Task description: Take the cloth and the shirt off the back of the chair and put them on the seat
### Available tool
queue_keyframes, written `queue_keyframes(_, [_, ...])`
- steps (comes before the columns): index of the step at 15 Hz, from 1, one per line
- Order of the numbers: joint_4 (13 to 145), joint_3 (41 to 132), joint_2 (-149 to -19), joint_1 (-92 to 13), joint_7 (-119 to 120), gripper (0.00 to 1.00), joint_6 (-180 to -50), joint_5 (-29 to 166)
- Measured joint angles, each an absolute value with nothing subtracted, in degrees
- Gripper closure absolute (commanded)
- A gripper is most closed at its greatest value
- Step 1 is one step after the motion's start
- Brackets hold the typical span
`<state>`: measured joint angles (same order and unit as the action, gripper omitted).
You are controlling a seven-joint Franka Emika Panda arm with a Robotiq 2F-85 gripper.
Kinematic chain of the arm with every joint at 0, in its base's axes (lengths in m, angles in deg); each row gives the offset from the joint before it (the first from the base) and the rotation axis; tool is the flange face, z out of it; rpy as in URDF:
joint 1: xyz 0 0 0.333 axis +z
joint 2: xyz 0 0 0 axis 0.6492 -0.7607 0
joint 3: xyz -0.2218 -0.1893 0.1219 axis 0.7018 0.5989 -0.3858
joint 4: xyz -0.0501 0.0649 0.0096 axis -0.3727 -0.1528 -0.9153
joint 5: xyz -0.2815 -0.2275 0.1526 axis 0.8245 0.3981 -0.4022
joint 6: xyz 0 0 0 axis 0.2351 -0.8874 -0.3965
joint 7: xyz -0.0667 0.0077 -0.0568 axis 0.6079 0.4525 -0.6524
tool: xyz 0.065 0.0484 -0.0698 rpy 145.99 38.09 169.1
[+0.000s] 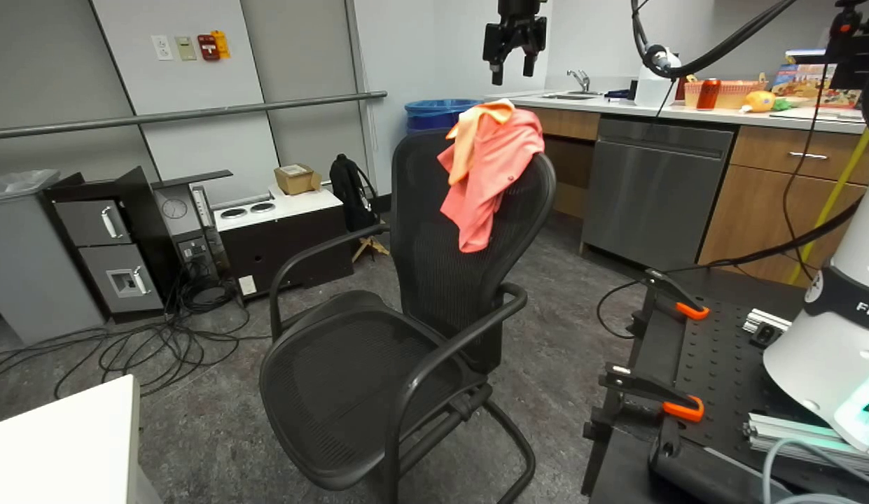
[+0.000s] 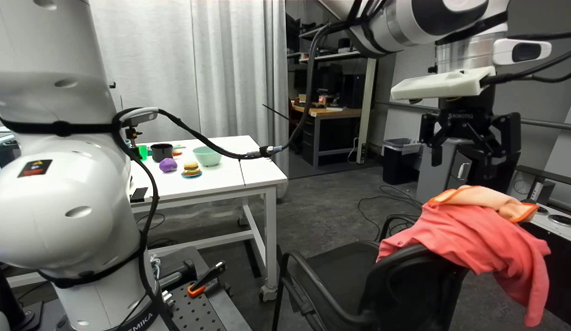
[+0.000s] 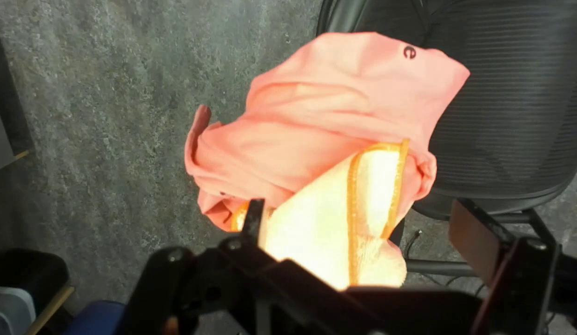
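Observation:
The orange-edged peach cloth (image 1: 473, 133) lies on top of the coral shirt (image 1: 487, 185), and both drape over the top of the black chair's back (image 1: 423, 217). The bare mesh seat (image 1: 364, 385) is below. The cloth (image 2: 490, 201) and shirt (image 2: 478, 234) also show in an exterior view, the shirt hanging down behind the backrest. My gripper (image 1: 513, 70) is open and empty, pointing down above the cloth with a gap; it also shows there (image 2: 463, 165). In the wrist view the cloth (image 3: 311, 232), overexposed, appears between the open fingers (image 3: 362, 225), with the shirt (image 3: 311, 125) beyond.
Chair armrests (image 1: 434, 350) flank the seat. A black mounting table with orange clamps (image 1: 683, 409) stands beside the chair. A white table (image 2: 221, 179) holds toy food and bowls. A counter (image 1: 581, 101), a blue bin (image 1: 434, 115) and a toy stove (image 1: 280, 210) stand behind.

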<state>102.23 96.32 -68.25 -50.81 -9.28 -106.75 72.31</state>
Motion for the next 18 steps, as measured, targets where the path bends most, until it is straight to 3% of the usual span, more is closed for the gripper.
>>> queue_keyframes(7, [92.19, 96.11, -80.15, -50.97, -3.43, 0.0, -107.26, 68.28])
queue_keyframes(8, [90.98, 96.12, -81.53, -51.0, -2.63, 0.06, -107.26, 68.22])
queue_keyframes(9, [89.88, 96.11, -82.75, -51.06, -1.96, 0.26, -107.26, 68.22])
queue_keyframes(18, [84.92, 96.11, -87.99, -52.0, 1.03, 0.96, -107.23, 68.22])
